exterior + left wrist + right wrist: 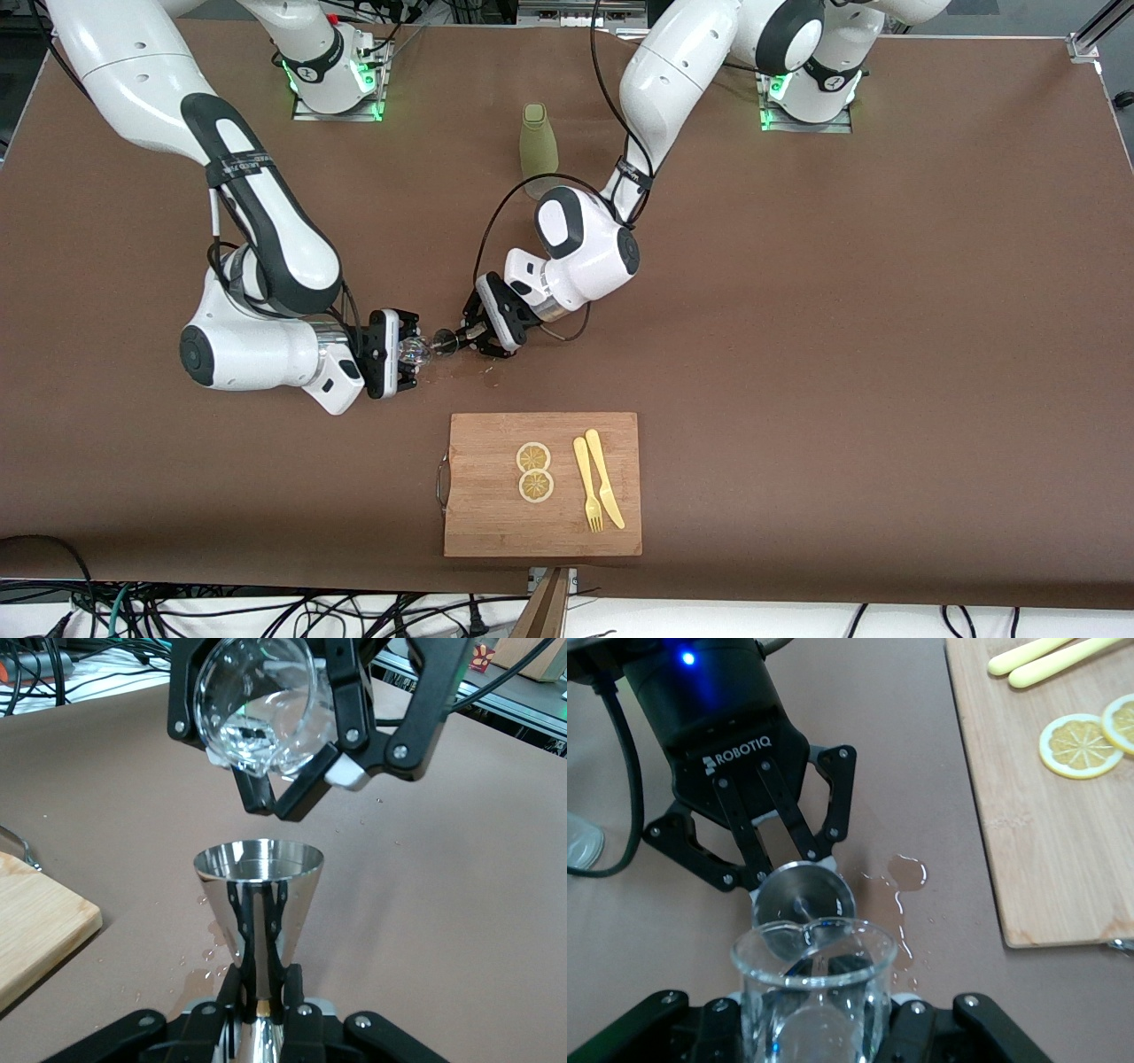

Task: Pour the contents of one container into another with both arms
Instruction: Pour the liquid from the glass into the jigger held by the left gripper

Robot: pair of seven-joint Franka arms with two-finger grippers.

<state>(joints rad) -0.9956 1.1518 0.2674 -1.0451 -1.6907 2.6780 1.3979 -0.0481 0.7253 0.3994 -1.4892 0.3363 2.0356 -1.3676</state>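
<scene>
Left claw (462, 337) clamped on steel jigger (259, 895), right claw (409, 352) clamped on tilted glass cup (813, 992), rims nearly meeting (spill beneath), cutting board (496, 523) edge near, bare worktop (842, 354) around.

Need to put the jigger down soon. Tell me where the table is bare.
Bare: the table beside the cutting board, on the left arm's side. Crowded: mid-table, where the left gripper holds the jigger beside the right gripper with the glass, over a spill.

— Anything cut off?
— The cutting board (35, 926) runs past the left wrist view's edge, and the bottle's (539, 146) base hides under the left arm (585, 239).
</scene>
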